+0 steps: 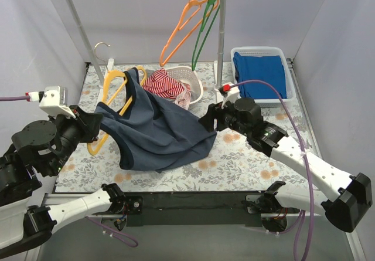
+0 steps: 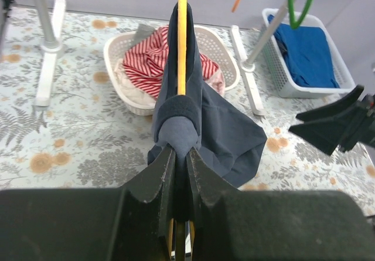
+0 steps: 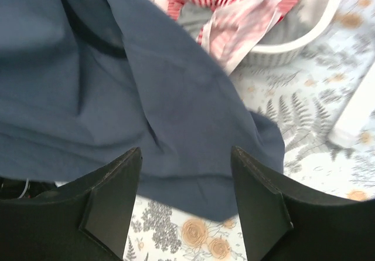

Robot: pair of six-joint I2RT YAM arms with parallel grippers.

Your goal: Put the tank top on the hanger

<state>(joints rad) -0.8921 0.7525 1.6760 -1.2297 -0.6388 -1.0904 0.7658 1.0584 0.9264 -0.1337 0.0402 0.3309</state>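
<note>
The yellow hanger (image 1: 113, 80) stands tilted at the left of the table, its metal hook (image 1: 101, 46) pointing up. The navy tank top (image 1: 159, 131) is draped partly over it, one strap over the hanger's arm, the body hanging above the table. My left gripper (image 1: 97, 124) is shut on the hanger's side arm with tank top fabric bunched at its fingertips; in the left wrist view the hanger (image 2: 182, 38) runs straight up from the gripper (image 2: 180, 151) through the tank top (image 2: 228, 132). My right gripper (image 1: 208, 120) is open at the tank top's right edge, above its hem (image 3: 193, 179), holding nothing.
A white basket (image 1: 197, 84) with the red-and-white striped garment (image 1: 164, 84) sits behind the tank top. A white bin (image 1: 282, 54) with bright blue cloth (image 1: 261, 73) is back right. An orange hanger (image 1: 183, 27) and a green hanger (image 1: 206, 31) hang on the rack, its post (image 1: 221, 44) nearby.
</note>
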